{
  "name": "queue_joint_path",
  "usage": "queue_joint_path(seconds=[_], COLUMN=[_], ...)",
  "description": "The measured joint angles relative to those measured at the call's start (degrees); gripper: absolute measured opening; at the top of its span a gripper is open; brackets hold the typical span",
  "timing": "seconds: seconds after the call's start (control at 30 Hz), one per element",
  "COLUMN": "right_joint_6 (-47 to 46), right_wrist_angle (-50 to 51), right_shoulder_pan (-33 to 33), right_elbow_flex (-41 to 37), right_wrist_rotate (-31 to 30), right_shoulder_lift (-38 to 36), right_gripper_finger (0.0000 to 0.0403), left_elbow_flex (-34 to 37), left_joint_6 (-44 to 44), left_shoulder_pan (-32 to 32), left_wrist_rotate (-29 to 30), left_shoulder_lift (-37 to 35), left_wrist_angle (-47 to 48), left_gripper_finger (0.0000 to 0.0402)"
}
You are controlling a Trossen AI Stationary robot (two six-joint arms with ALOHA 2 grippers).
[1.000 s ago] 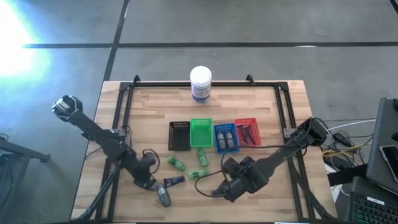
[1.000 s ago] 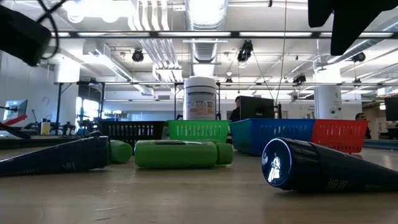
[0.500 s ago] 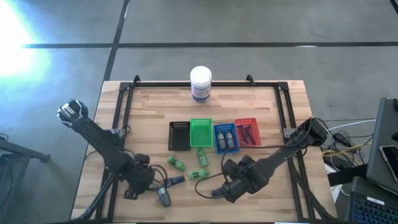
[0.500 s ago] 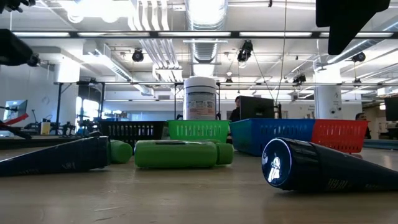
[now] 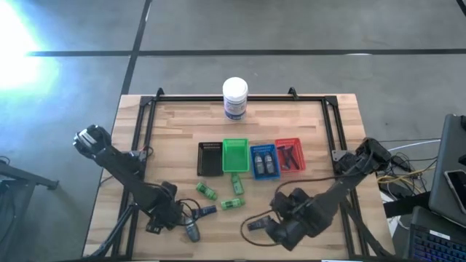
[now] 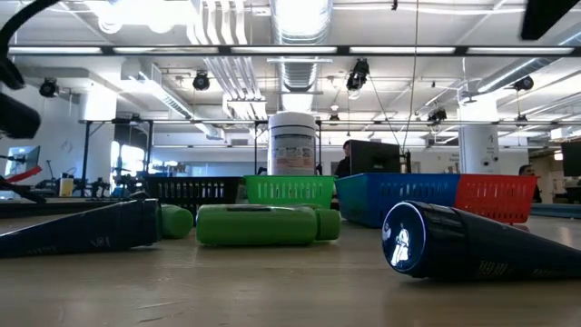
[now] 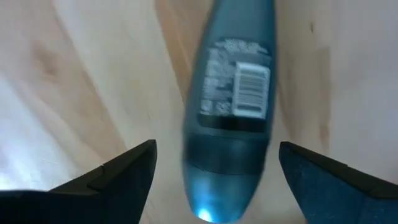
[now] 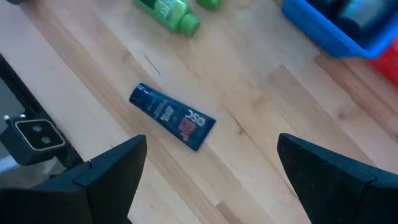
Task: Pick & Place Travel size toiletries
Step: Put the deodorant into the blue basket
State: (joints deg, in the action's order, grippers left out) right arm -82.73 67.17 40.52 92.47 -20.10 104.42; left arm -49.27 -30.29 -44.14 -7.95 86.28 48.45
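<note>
My left gripper (image 5: 172, 217) (image 7: 216, 149) points down near the table's front left, open. Its fingers stand on either side of a grey-blue mini bottle (image 7: 231, 106) (image 5: 191, 231) lying on the wood and do not touch it. Beside it lies a navy tube (image 5: 206, 211). My right gripper (image 5: 280, 227) (image 8: 211, 143) hangs open above the front middle, over a second navy tube (image 8: 172, 117) (image 5: 254, 223) lying flat. Small green bottles lie between the arms.
Four small trays stand in a row at mid-table: black (image 5: 210, 159), green (image 5: 234, 155), blue (image 5: 264, 161) with grey bottles, red (image 5: 289, 154) with dark sticks. A white jar (image 5: 235, 97) stands at the far edge. A black frame (image 5: 145, 116) rims the table.
My left gripper has gone toward the table's near left, sunk over the grey bottle and turned about its own axis. My right gripper has drawn toward the near right and risen, nearly leaving the low view's top.
</note>
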Motion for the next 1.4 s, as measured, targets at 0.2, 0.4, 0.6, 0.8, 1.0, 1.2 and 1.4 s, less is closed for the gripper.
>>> queue_joint_path(seconds=[0.2, 0.4, 0.6, 0.8, 1.0, 1.2, 1.4], right_joint_6=[-8.78, -9.83, -9.89, -10.04, -10.28, -12.75, -16.97], right_wrist_angle=[6.18, 5.52, 5.48, 5.47, 5.25, 4.03, 1.30], right_shoulder_pan=[2.96, 3.12, 3.14, 3.12, 3.12, 3.12, 3.06], right_elbow_flex=[0.00, 0.00, 0.00, 0.00, 0.00, 0.00, -0.02], right_wrist_rotate=[-2.84, -2.56, -2.56, -2.59, -2.60, -2.92, -6.49], right_shoulder_lift=[-1.49, -1.75, -1.75, -1.75, -1.75, -1.94, -3.16], right_gripper_finger=[0.0342, 0.0334, 0.0346, 0.0358, 0.0351, 0.0336, 0.0332], left_elbow_flex=[0.86, 1.35, 2.61, 2.82, 2.83, 1.88, 0.60], left_joint_6=[0.11, -0.08, -0.48, -0.81, 0.67, 0.20, -7.87], left_shoulder_pan=[-0.07, -0.09, -0.13, -0.20, -0.20, -0.17, 0.27], left_wrist_rotate=[-1.96, -2.44, -2.05, 0.08, 1.24, 3.29, 10.63], left_shoulder_lift=[2.27, 3.67, 3.41, 3.41, 3.46, -0.17, -12.52], left_wrist_angle=[-1.73, -3.03, -3.83, -4.86, -5.16, -4.32, -1.36], left_gripper_finger=[0.0329, 0.0313, 0.0291, 0.0242, 0.0208, 0.0208, 0.0208])
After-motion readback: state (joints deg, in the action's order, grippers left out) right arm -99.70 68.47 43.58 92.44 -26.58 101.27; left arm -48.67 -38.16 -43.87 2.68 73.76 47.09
